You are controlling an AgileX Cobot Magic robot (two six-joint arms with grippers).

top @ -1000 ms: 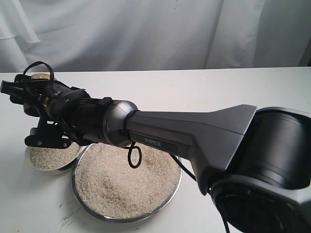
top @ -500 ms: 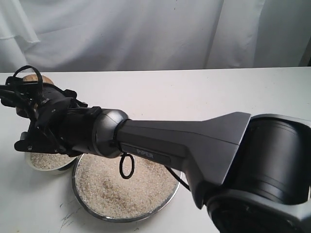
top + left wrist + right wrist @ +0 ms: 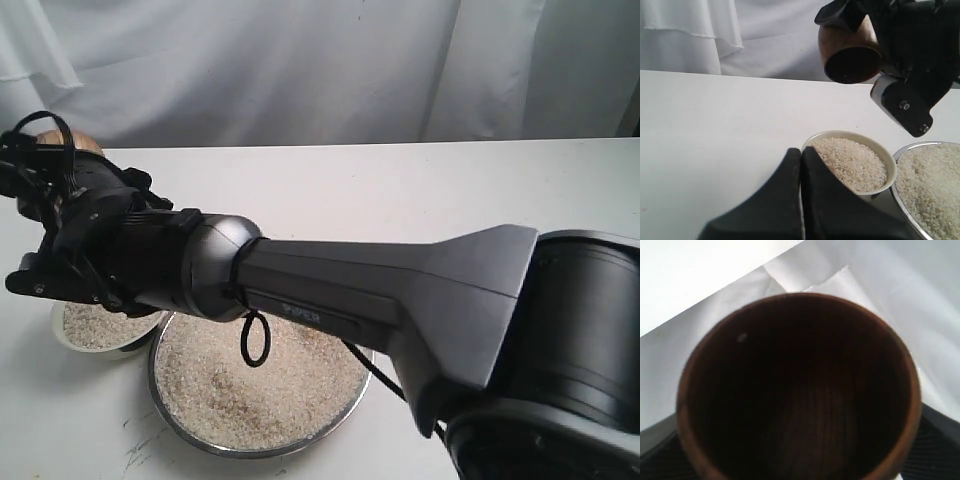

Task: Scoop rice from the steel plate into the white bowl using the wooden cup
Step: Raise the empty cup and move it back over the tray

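My right gripper reaches across to the far left and is shut on the wooden cup, which hangs tilted above the white bowl. The cup has a dark interior that looks empty apart from one stray grain. Rice fills the bowl almost to its rim. The steel plate lies next to the bowl, covered with rice. My left gripper is shut with nothing between its fingers, high over the table just short of the bowl.
A white cloth backdrop hangs behind the white table. The right arm's long dark body stretches over the plate, hiding part of it, with a cable loop dangling above the rice.
The right arm has swung further left and turned, carrying the cup with it over the bowl. The bowl and plate have stayed put.
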